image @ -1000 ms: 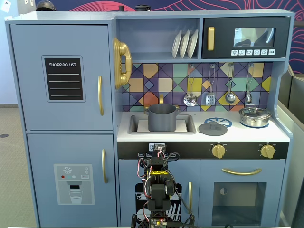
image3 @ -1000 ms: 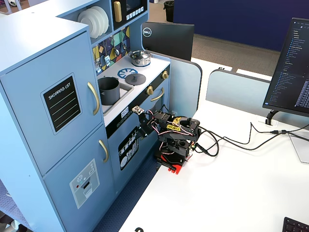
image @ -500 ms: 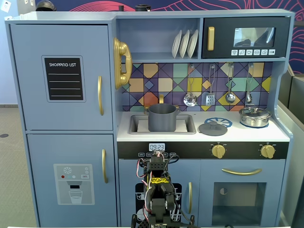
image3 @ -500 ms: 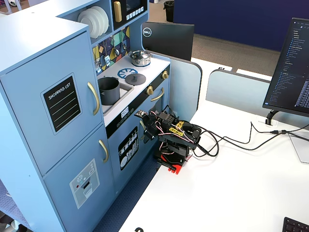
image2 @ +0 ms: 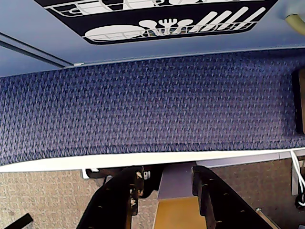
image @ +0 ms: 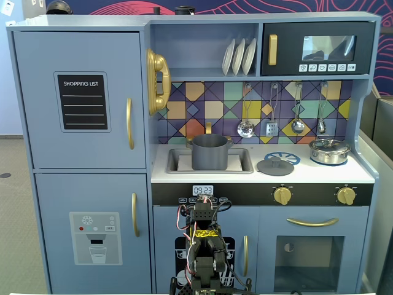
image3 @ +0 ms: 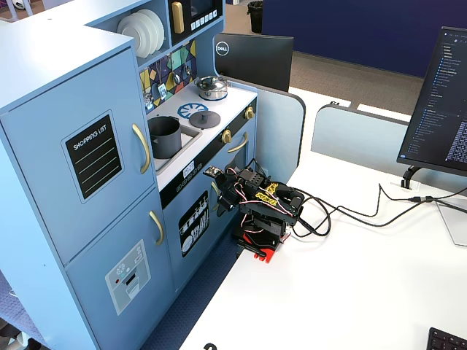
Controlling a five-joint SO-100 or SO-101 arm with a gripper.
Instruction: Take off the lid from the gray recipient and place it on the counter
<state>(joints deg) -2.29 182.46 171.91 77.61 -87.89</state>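
Observation:
The dark gray pot (image: 209, 152) stands uncovered in the recessed sink, also seen in the other fixed view (image3: 165, 136). The flat dark gray lid (image: 275, 165) with its small knob lies on the white counter (image: 319, 173), partly over the blue burner circle; it also shows in the other fixed view (image3: 204, 119). My arm is folded low in front of the kitchen's lower doors. My gripper (image2: 167, 174) is open and empty, well below the counter, facing blue carpet and the cabinet bottom. It also shows in both fixed views (image: 202, 212) (image3: 219, 191).
A shiny silver pot with a glass lid (image: 329, 150) stands at the counter's right end. Utensils hang on the tiled back wall. The dishwasher door (image2: 157, 19) is right ahead of the gripper. The white desk (image3: 350, 292) holds cables and a monitor (image3: 441, 102).

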